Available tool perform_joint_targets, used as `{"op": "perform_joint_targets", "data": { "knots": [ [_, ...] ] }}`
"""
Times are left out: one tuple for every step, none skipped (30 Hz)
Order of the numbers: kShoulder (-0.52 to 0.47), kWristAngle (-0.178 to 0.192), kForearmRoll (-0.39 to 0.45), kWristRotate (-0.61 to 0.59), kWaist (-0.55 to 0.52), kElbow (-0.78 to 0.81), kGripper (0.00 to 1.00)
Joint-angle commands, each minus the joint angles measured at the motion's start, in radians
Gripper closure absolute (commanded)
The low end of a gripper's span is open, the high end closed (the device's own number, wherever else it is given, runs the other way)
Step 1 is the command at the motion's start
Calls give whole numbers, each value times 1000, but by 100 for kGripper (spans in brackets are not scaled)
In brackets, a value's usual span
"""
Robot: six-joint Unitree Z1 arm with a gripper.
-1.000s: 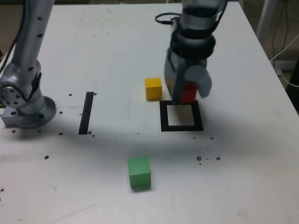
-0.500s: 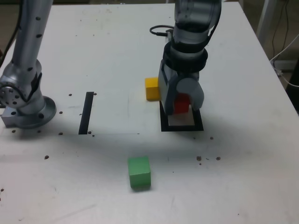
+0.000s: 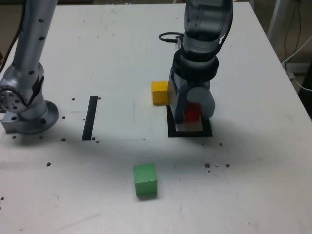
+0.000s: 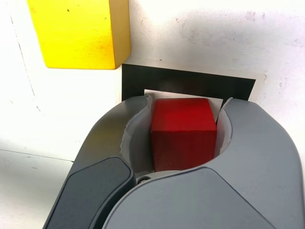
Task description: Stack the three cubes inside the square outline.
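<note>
My gripper is shut on the red cube, holding it low over the white centre of the square outline. Whether the cube touches the table I cannot tell. The yellow cube rests on the table just outside the outline's far left corner in the exterior view, beside the gripper. A green cube sits alone near the front of the table, well away from the gripper.
A straight black tape strip lies on the exterior view's left of the outline. The arm's grey base stands at the table's left edge. A black cable trails behind the arm.
The gripper has carried the red cube from behind the outline toward the front and downward, so it now hangs over the outline's centre. The yellow and green cubes have not moved.
</note>
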Motion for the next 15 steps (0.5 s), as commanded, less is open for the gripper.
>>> {"op": "perform_joint_targets", "data": {
  "knots": [
    [6, -4, 2, -1, -4, -10, 75],
    [7, -5, 1, -1, -5, -11, 75],
    [9, -6, 0, 0, -6, -12, 75],
    [10, -7, -1, 2, -6, -13, 75],
    [11, -9, -3, 3, -6, -13, 74],
    [12, -11, -4, 5, -7, -13, 72],
    [12, -13, -4, 7, -7, -12, 70],
    [13, -15, -4, 8, -7, -11, 68],
    [13, -18, -3, 8, -7, -10, 66],
    [13, -20, -1, 9, -7, -9, 64],
    [12, -22, 2, 9, -7, -8, 62],
    [12, -23, 5, 9, -7, -7, 60],
    [12, -24, 8, 9, -7, -6, 59],
    [11, -25, 11, 9, -7, -4, 57],
    [11, -26, 14, 9, -7, -2, 56]
  ]
}}
